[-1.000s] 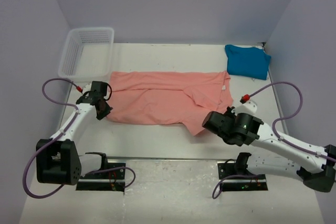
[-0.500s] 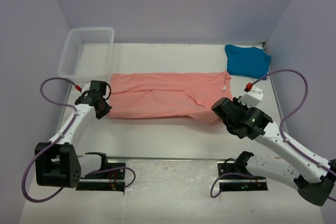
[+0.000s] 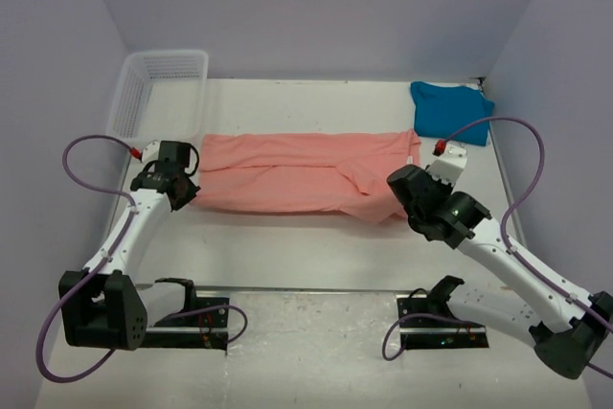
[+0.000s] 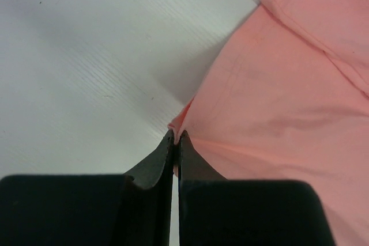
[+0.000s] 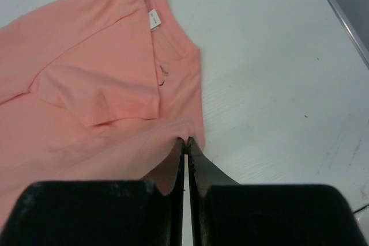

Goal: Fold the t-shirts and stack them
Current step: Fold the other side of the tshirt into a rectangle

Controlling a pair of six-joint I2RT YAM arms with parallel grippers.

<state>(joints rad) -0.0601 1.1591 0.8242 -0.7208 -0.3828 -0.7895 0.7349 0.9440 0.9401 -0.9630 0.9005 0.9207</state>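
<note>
The salmon-pink t-shirt point(image 3: 297, 174) lies folded lengthwise in a long band across the middle of the table. Its white neck label point(image 5: 154, 19) shows at the right end. My left gripper point(image 3: 184, 194) is shut on the shirt's near left corner point(image 4: 180, 124). My right gripper point(image 3: 397, 200) is shut on the shirt's near right corner point(image 5: 193, 132). Both hold the cloth up over the table. The teal-blue t-shirt point(image 3: 452, 112) lies folded at the back right corner, apart from both grippers.
A white mesh basket point(image 3: 158, 93) stands at the back left corner. The table's right edge point(image 5: 340, 12) runs close beside the right arm. Walls enclose the table on three sides.
Both grippers have carried the pink shirt's near edge away from the arms toward the back. The shirt has gone from a wide, draped shape to a narrower folded band.
</note>
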